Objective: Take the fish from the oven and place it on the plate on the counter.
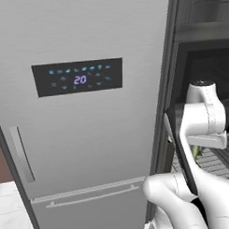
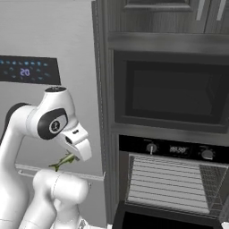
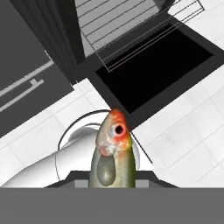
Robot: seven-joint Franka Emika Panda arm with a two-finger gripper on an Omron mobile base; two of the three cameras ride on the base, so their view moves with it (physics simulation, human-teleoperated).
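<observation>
Carry step in hand; gripper [image 2: 71, 157] clenched on small olive-green fish [image 2: 64, 162] with orange-red head, held in air clear of black built-in oven [image 2: 172, 185], left of its open door; next move, likely: find plate on counter, swing fish over, lower, release.

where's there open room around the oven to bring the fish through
The fish hangs in the tool, already outside the oven. Free: the space above the lowered oven door, and the pale tiled floor bordering it. Crowded: the wire racks in the cavity, and the fridge beside the arm.
</observation>
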